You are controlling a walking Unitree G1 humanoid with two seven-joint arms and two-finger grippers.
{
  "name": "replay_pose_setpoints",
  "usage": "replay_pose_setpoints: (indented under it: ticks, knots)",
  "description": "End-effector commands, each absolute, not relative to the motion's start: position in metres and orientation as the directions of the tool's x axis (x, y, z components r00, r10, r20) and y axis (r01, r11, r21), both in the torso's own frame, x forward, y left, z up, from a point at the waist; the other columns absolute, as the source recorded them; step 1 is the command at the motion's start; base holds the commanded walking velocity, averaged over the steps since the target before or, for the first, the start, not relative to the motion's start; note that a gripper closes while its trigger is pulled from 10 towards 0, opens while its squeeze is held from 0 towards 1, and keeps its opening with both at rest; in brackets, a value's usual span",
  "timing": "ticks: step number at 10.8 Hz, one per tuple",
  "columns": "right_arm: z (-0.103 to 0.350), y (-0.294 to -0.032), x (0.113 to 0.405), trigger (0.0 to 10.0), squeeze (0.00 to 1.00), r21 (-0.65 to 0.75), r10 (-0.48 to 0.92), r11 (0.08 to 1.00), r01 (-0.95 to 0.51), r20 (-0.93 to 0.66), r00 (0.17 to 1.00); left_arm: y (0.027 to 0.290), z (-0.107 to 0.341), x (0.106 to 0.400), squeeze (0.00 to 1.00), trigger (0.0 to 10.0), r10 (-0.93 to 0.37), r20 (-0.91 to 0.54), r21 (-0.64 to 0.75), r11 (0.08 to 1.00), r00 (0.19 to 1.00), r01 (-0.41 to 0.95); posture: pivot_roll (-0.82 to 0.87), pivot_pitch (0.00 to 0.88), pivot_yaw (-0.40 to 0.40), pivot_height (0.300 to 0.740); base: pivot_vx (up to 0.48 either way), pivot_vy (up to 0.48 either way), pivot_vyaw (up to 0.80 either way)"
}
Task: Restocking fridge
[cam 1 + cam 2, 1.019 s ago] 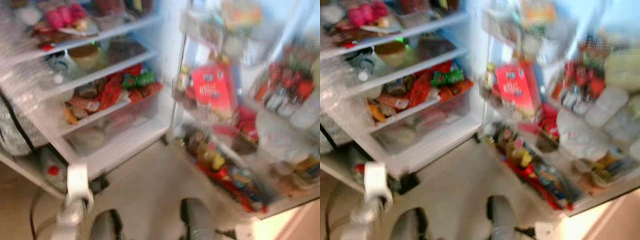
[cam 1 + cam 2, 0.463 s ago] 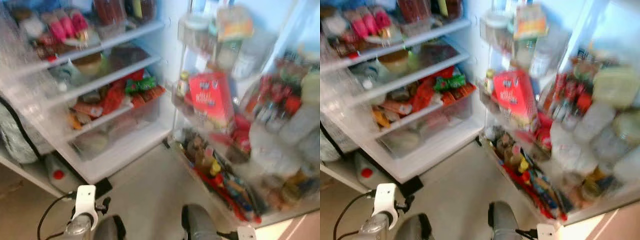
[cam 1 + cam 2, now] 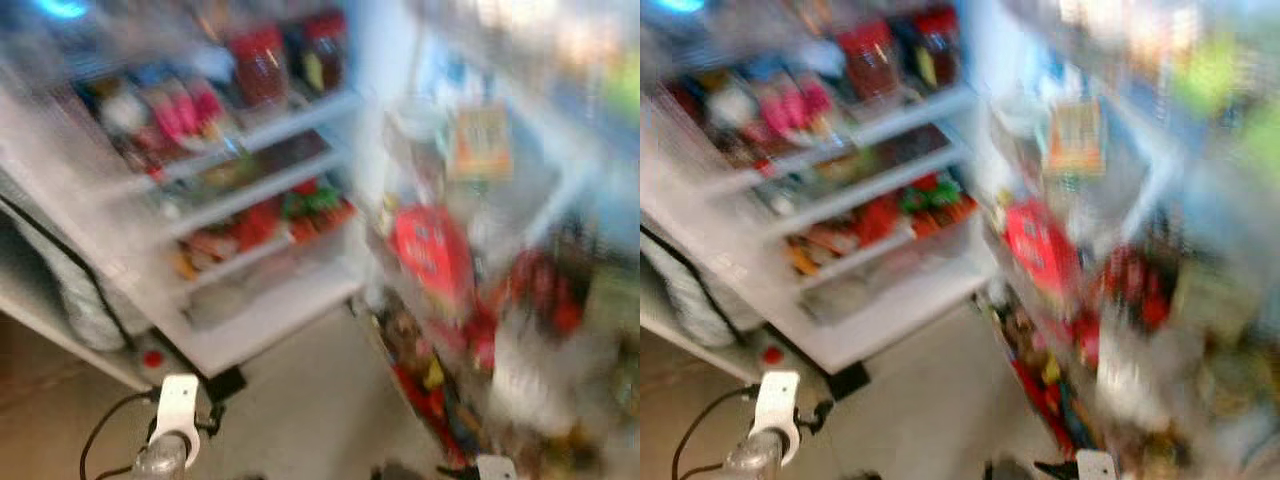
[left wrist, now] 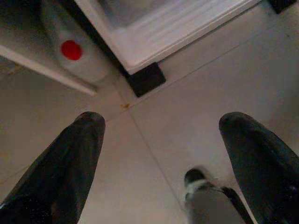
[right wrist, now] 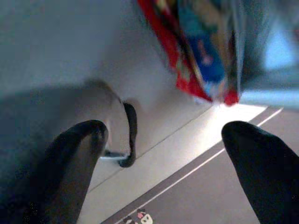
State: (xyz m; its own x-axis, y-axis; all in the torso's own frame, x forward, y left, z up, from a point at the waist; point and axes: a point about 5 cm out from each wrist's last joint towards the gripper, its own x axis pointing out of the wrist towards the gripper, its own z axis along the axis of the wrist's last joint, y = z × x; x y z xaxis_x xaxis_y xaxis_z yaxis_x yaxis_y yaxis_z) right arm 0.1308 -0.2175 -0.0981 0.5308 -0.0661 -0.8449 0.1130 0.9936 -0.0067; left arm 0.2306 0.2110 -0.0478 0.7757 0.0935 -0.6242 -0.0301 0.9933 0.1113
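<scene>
Fridge stands open ahead, its shelves on the far left crowded with packets and jars, its door swung out to the right with a red box and bottles in the racks; all of it is blurred. Left gripper hangs low on the near left over the tiled floor, fingers spread wide and empty, close to a white jug with a red cap. Right gripper, likewise wide open and empty, hangs by the door's lowest rack. Both look idle, probably awaiting stock to load.

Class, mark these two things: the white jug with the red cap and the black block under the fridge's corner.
white jug (image 4: pixel 77 63), left wrist view, on its side below the red cap.
black block (image 4: pixel 146 79), left wrist view, on its top face.
</scene>
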Motion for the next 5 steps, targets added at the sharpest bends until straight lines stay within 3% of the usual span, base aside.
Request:
replay_pose_setpoints:
  ticks: [1, 5]
  knots:
    - [-0.1, -0.207, 0.13, 10.0, 0.0, 0.03, -0.03, 0.994, 0.104, -0.848, 0.53, 0.211, -0.054, 0.221, 0.0, 10.0, 0.098, -0.648, 0.131, 0.991, 0.755, -0.017, -0.23, 0.068, 0.022, 0.74, 0.0, 0.0, 0.0]
    - [-0.1, -0.208, 0.131, 10.0, 0.0, 0.039, -0.032, 0.992, 0.121, -0.844, 0.536, 0.21, -0.065, 0.207, 0.0, 10.0, 0.111, -0.706, 0.146, 0.989, 0.699, -0.009, -0.22, 0.084, 0.017, 0.74, 0.0, 0.0, 0.0]
